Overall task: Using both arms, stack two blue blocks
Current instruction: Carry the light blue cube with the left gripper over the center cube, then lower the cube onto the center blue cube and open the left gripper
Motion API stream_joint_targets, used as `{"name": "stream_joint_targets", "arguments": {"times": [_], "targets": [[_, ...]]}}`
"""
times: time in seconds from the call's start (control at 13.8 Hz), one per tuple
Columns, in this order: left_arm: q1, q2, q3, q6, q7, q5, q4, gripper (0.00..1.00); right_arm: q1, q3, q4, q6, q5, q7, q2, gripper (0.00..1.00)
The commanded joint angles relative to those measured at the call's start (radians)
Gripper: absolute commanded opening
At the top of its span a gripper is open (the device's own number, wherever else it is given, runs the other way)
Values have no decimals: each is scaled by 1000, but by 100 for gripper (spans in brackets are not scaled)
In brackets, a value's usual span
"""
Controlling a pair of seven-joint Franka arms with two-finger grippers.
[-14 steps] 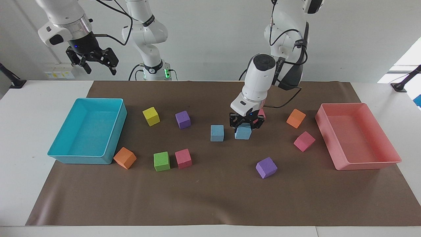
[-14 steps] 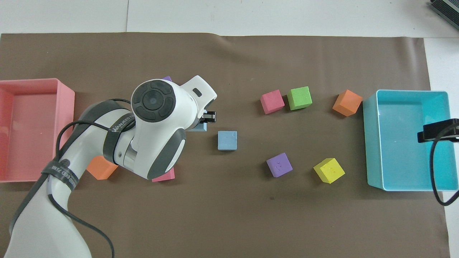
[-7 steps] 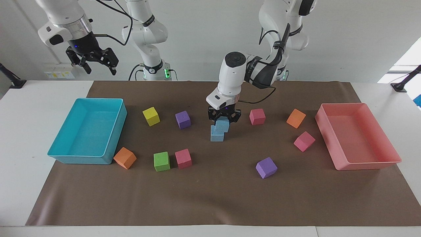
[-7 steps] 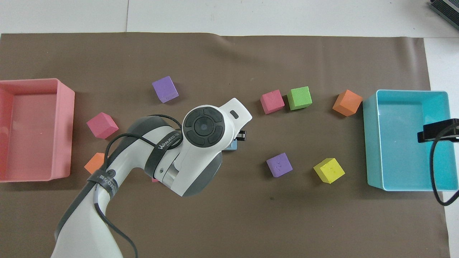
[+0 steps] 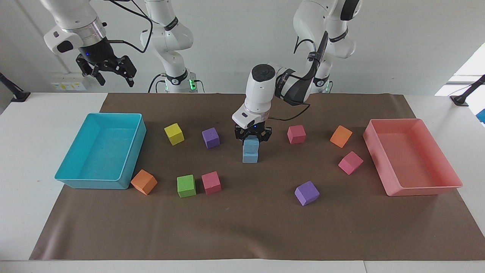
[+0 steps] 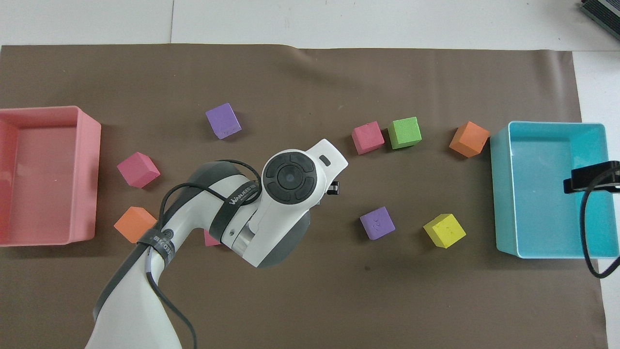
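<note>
Mid-mat, one blue block (image 5: 250, 157) rests on the brown mat. The second blue block (image 5: 251, 145) sits right on top of it, edges nearly in line, with my left gripper (image 5: 252, 141) shut on its sides from above. In the overhead view the left arm's white wrist (image 6: 290, 177) hides both blue blocks; only one black finger (image 6: 333, 188) sticks out. My right gripper (image 5: 113, 77) waits high up, open and holding nothing, over the turquoise tray's end of the table; a black piece of this gripper (image 6: 591, 177) shows over that tray.
A turquoise tray (image 5: 91, 184) and a pink tray (image 5: 420, 189) stand at the mat's two ends. Close to the stack lie a purple cube (image 5: 210, 137) and a pink cube (image 5: 296, 134). Yellow, green, orange, pink and purple cubes are scattered around the mat.
The left gripper has carried its blue block sideways toward the right arm's end, from beside the other blue block to on top of it. The right arm has not moved.
</note>
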Motion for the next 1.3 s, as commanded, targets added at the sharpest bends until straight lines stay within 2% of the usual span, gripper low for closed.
{"name": "stream_joint_targets", "arguments": {"times": [0.0,0.58,1.23], "targets": [[-13,4,16,27,-40,21,2,0,-10,5,-48,52,-18,-26,-29,100],[-9,35,18,39,-42,33,8,0,-13,8,-66,52,-27,-14,-37,100],[-18,34,18,35,-49,38,3,0,-13,8,-63,55,-24,-17,-34,100]]}}
